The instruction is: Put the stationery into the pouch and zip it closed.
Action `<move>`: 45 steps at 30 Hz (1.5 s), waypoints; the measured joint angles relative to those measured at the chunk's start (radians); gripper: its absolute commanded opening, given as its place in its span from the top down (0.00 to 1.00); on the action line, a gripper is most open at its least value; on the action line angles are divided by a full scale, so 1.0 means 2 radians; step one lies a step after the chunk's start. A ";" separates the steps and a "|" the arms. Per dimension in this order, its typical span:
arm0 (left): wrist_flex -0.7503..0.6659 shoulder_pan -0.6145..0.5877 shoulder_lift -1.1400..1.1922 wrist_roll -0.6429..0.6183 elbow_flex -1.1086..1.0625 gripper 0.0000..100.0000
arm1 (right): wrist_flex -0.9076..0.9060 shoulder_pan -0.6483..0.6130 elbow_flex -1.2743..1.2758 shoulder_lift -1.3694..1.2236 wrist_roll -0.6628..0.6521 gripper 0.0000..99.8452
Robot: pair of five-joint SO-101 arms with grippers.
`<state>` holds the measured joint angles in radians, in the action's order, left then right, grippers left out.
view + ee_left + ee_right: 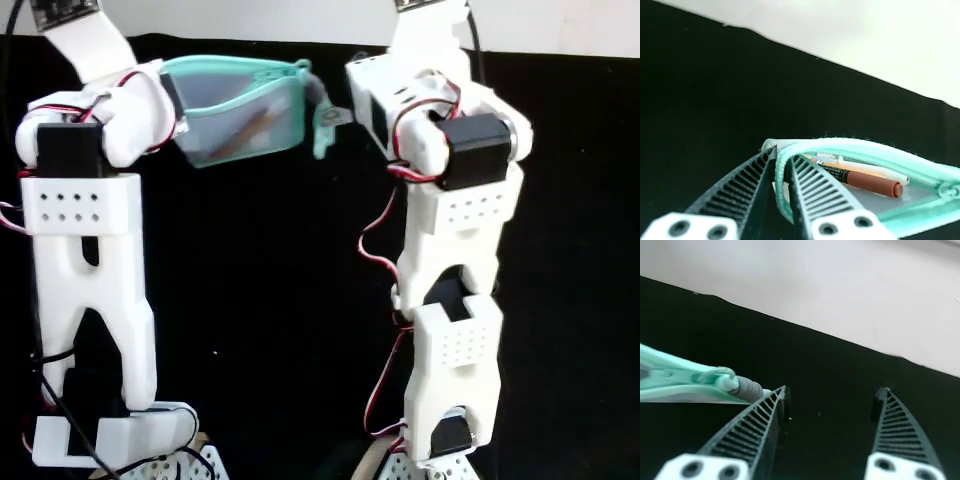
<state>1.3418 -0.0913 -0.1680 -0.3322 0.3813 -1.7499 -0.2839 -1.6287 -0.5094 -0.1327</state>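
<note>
Nearest the high camera, my left arm [85, 260] and right arm [460, 260] stand upright on the black desk [260, 300]. Between their upper ends the pouch [235, 110] hangs clear of the desk, held at the left arm's side. Its mint-green zipper edge is uppermost and stationery shows through the translucent wall. The zipper pull [325, 125] hangs at the end towards the right arm.

Left wrist view: my left end effector [782, 157] is pressed together on the pouch rim, pinching the mint edge between its ribbed fingers. The mouth is open. Inside lie a brown pen [865, 181] and, just beside it, a white pen [880, 172]. The zipper slider [952, 190] sits at the far end of the opening.

Right wrist view: my right end effector [834, 390] is spread wide and grips nothing. The grey zipper pull lies just beside the tip of one finger [767, 415]. I cannot tell whether they touch.
</note>
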 measured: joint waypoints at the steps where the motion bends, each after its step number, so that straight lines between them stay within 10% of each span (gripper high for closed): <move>1: 0.003 0.005 0.000 0.000 0.003 0.99 | 0.000 0.006 0.012 0.001 -0.002 0.73; 20: 0.042 0.009 0.000 -0.002 -0.010 0.99 | 0.000 0.058 0.201 0.001 -0.097 0.73; 35: -0.017 0.009 -0.005 -0.002 -0.104 0.99 | -0.001 0.057 0.303 0.084 0.035 0.82; 45: -0.018 0.009 -0.005 -0.002 -0.104 0.99 | 0.068 0.002 0.619 0.249 0.018 0.82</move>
<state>1.3065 -0.0729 -0.1772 -0.3353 0.1726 -1.6149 -0.2808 -0.3905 -0.0107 -0.0959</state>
